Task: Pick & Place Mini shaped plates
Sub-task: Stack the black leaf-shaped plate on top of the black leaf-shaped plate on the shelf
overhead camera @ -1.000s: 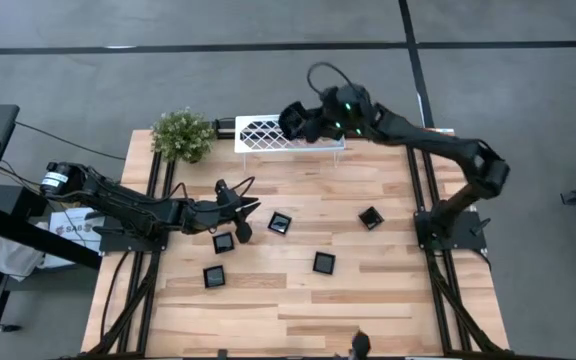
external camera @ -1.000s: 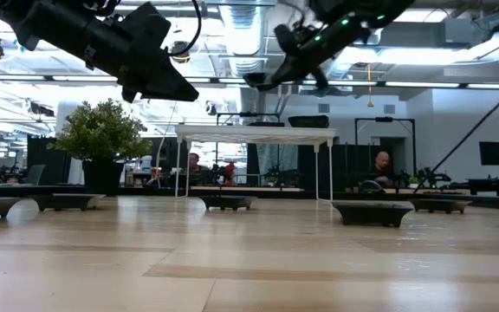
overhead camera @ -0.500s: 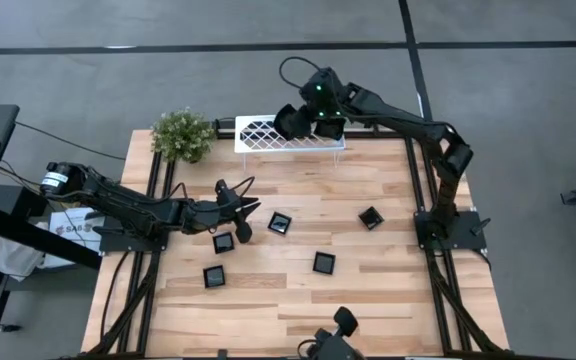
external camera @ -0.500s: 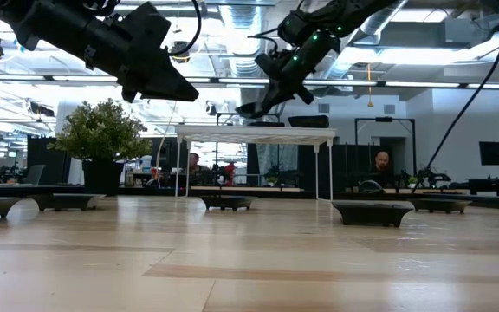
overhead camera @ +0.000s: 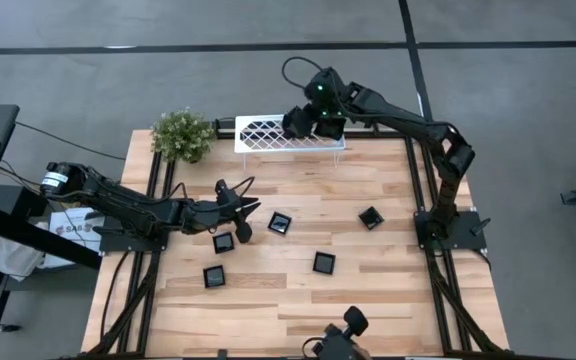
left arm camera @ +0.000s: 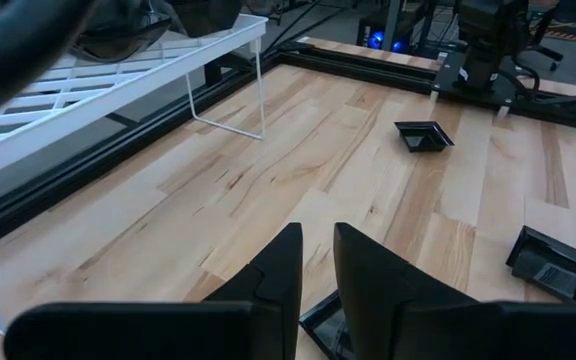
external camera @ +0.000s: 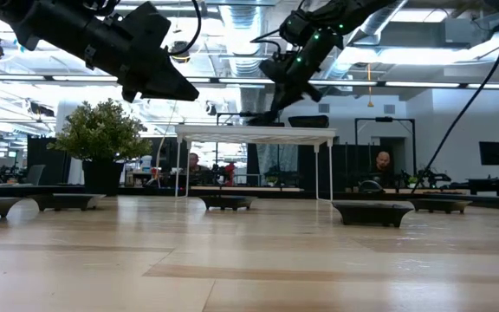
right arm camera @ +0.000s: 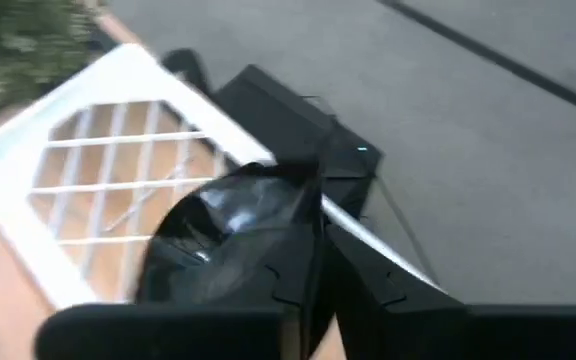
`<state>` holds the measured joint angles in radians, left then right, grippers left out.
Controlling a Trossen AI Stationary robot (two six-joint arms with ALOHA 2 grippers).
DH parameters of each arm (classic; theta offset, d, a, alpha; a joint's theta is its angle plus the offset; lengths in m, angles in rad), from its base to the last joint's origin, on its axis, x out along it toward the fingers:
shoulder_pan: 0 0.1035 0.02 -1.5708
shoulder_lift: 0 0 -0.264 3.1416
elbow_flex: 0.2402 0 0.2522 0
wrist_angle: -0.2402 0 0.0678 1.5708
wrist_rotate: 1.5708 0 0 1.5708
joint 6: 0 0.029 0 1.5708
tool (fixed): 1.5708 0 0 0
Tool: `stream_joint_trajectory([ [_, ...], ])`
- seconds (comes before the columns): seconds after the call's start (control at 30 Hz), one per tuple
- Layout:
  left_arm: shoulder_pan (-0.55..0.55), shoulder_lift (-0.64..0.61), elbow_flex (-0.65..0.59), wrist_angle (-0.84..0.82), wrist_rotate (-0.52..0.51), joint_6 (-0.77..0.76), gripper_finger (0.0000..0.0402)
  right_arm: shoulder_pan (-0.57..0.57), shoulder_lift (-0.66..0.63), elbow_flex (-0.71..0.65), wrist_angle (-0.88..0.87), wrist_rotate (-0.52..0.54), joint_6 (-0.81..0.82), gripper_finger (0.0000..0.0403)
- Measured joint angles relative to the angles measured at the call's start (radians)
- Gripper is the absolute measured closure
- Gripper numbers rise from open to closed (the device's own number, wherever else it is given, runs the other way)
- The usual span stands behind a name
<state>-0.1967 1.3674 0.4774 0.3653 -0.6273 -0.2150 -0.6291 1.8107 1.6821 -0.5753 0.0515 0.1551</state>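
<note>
A: Where are we in the scene?

B: We see a wooden tabletop [overhead camera: 368, 290] from above. Five mini shaped plates [overhead camera: 323, 262] lie scattered across its middle. A white lattice rack [overhead camera: 268, 132] stands at the far edge, beside a small potted plant [overhead camera: 182, 134] at the far left corner.

A: And our right pincer?

B: Our right pincer [overhead camera: 294, 124] hangs over the rack's right half. In its wrist view the fingers are closed on a rounded glossy black plate [right arm camera: 230, 232], held directly above the lattice. So the drop point lies straight below the pincer, and this arm is the one placed to set the plate down.

A: The left pincer?

B: Our left pincer [overhead camera: 240, 224] hovers over the tabletop, left of its middle, fingers nearly together and holding nothing, with a square plate [overhead camera: 224, 242] just beneath its tips.

A: Anything unclear?

B: We cannot tell whether the held plate touches the rack. The wrist view is blurred, and from above the pincer hides the plate.
</note>
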Motion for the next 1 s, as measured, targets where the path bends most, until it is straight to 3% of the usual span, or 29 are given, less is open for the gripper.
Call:
stream_joint_trajectory([
  [0.3, 0.0, 0.0, 0.0, 0.0, 0.0, 0.0, 0.0339, 0.006, 0.0, 0.0, -0.003, 0.001, -0.052, 0.0311],
  [0.43, 0.0, 0.0, 0.0, 0.0, 0.0, 0.0, 0.0339, 0.027, -0.017, 0.0, 0.001, 0.073, -0.066, 0.0305],
  [0.77, 0.0, 0.0, 0.0, 0.0, 0.0, 0.0, 0.0339, 0.099, -0.025, 0.0, 0.021, 0.05, -0.098, 0.0333],
  [1.0, 0.0, 0.0, 0.0, 0.002, 0.0, 0.0, 0.0339, 0.177, -0.024, 0.0, 0.065, 0.052, -0.23, 0.0391],
])
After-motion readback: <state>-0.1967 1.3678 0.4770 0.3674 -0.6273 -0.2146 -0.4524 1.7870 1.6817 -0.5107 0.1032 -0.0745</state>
